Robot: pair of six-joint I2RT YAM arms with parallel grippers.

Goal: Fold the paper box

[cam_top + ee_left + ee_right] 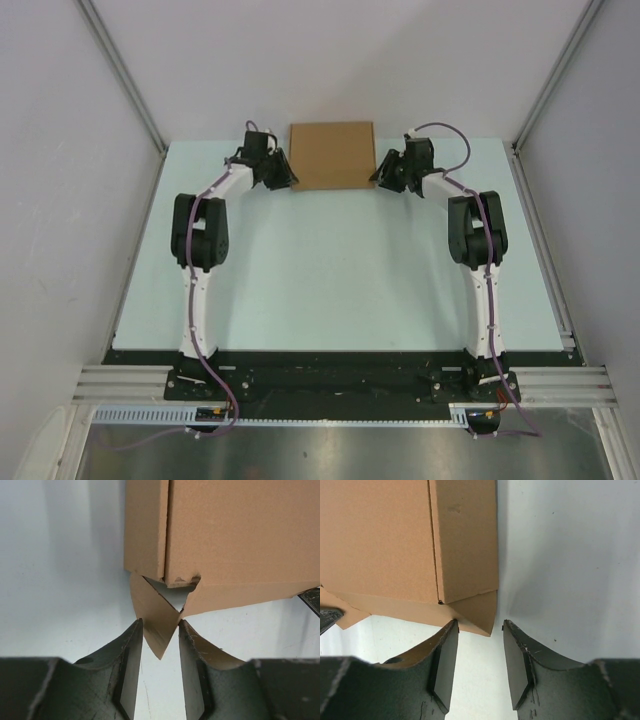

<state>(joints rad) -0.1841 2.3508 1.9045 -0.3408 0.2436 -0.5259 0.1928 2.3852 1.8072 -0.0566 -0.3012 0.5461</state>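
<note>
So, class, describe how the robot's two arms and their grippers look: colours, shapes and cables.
The left arm and right arm have white links, bulky black joint housings and a thin purple cable each. The left gripper and right gripper have two dark fingers with curved backs and flat inner faces.

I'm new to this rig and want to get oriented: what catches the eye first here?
The brown paper box at the far edge of the table, with the left gripper and right gripper at its near corners. Up close, a pointed flap pokes between the left gripper's open fingers.
</note>
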